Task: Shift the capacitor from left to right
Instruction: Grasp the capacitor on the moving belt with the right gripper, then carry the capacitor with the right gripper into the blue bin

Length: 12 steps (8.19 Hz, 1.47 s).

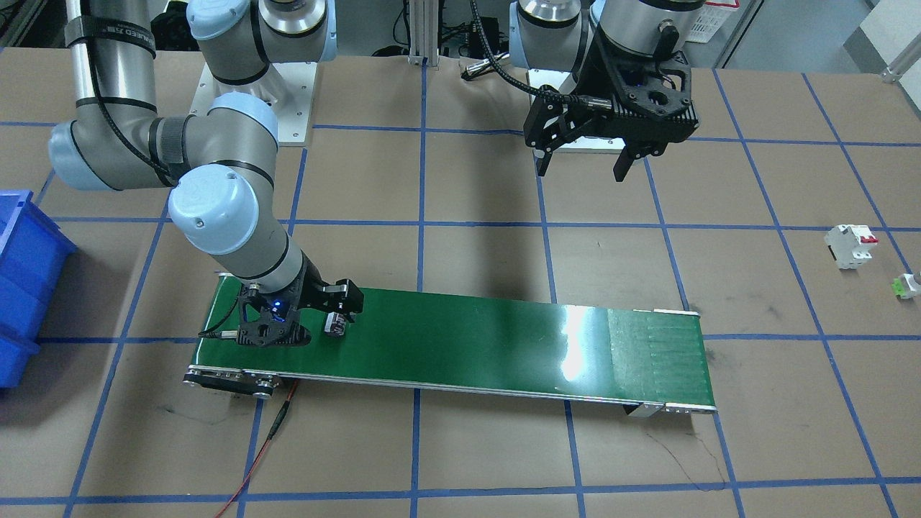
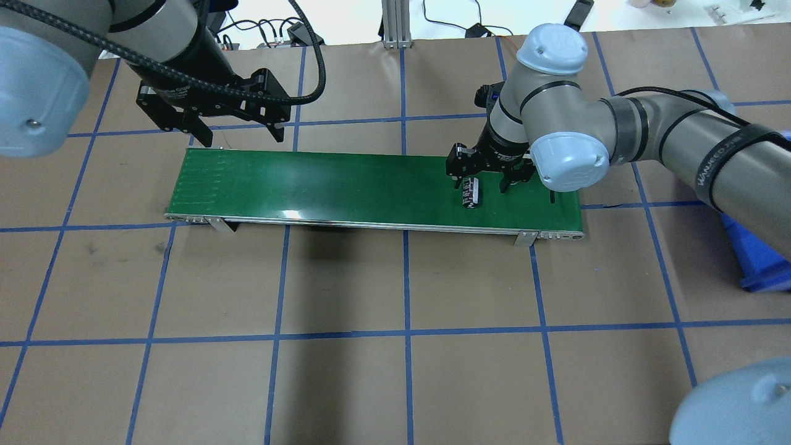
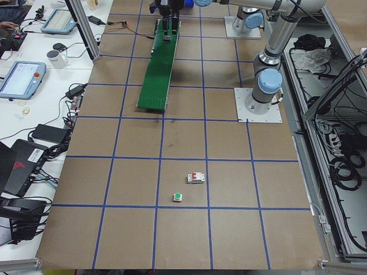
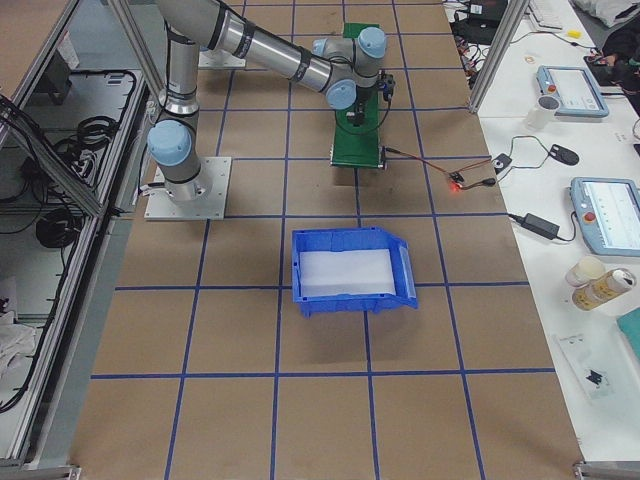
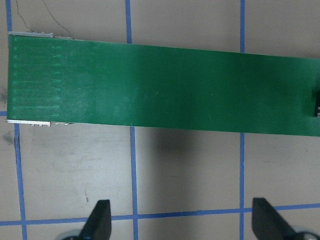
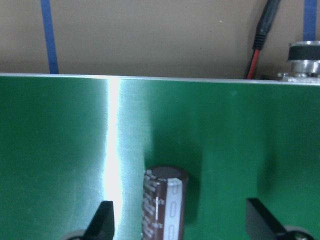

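Observation:
The capacitor point(image 2: 471, 191), a stubby dark-brown cylinder, lies on its side on the green conveyor belt point(image 2: 340, 185) near the belt's end on my right. My right gripper point(image 2: 484, 183) is low over the belt and open. In the right wrist view the capacitor point(image 6: 165, 205) sits between the fingers point(image 6: 102, 222), nearer one of them and touching neither. It also shows in the front view point(image 1: 335, 323) by the right gripper point(image 1: 321, 325). My left gripper point(image 2: 241, 135) is open and empty, raised near the belt's other end point(image 5: 35, 75).
A blue bin point(image 1: 25, 280) stands beyond the belt's end on my right. A white breaker with a red switch point(image 1: 850, 246) and a small green-and-white part point(image 1: 905, 285) lie far out on my left. A red cable point(image 1: 266, 446) runs from the belt's motor end.

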Tool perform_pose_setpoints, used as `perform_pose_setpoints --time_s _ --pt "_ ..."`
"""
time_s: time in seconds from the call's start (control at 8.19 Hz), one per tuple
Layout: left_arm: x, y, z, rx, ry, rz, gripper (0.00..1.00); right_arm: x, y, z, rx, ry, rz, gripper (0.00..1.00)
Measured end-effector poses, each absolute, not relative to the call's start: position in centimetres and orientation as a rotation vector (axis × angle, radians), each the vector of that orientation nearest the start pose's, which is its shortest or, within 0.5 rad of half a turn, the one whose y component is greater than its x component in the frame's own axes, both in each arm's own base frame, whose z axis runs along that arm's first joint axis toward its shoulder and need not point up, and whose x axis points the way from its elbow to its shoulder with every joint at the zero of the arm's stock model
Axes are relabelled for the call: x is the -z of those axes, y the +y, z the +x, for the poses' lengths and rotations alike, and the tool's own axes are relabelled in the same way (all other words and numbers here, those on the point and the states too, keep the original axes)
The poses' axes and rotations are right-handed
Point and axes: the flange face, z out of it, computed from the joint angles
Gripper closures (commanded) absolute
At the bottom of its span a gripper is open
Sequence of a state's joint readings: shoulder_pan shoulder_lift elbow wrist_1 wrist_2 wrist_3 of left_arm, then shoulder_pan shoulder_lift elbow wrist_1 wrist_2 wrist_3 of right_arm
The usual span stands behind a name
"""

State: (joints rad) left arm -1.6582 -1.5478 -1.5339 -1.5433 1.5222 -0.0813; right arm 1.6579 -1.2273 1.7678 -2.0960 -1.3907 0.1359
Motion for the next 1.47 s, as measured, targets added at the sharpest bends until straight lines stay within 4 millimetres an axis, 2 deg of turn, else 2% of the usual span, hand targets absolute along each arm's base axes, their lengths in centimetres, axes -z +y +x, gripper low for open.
perform_pose_setpoints --time_s 0.37,0.49,0.61,0.73,0.85,1.1,1.47 --pt "-52.1 -47.5 -18.0 0.134 3.195 0.013 0.00 -25.2 -56.7 19.5 -0.059 3.010 0.021 0.12" --pt "-52.1 -47.5 -18.0 0.135 3.195 0.013 0.00 -25.1 -56.8 18.9 -0.052 3.044 -0.036 0.18" --pt "-52.2 -47.5 -18.0 0.137 3.195 0.013 0.00 -25.1 -56.9 18.5 -0.047 3.077 -0.078 0.33" --pt "-52.3 -47.4 -18.0 0.139 3.195 0.013 0.00 -25.1 -57.0 18.0 -0.045 3.117 -0.109 0.43" --pt "-52.3 -47.4 -18.0 0.141 3.195 0.014 0.00 -25.1 -57.0 17.6 -0.052 3.146 -0.125 0.47" --pt "-52.3 -47.4 -18.0 0.142 3.195 0.014 0.00 -24.7 -56.8 16.7 -0.107 3.166 -0.137 0.66" --pt "-52.3 -47.4 -18.0 0.142 3.195 0.014 0.00 -25.6 -57.8 13.1 -0.127 3.162 -0.156 0.80"
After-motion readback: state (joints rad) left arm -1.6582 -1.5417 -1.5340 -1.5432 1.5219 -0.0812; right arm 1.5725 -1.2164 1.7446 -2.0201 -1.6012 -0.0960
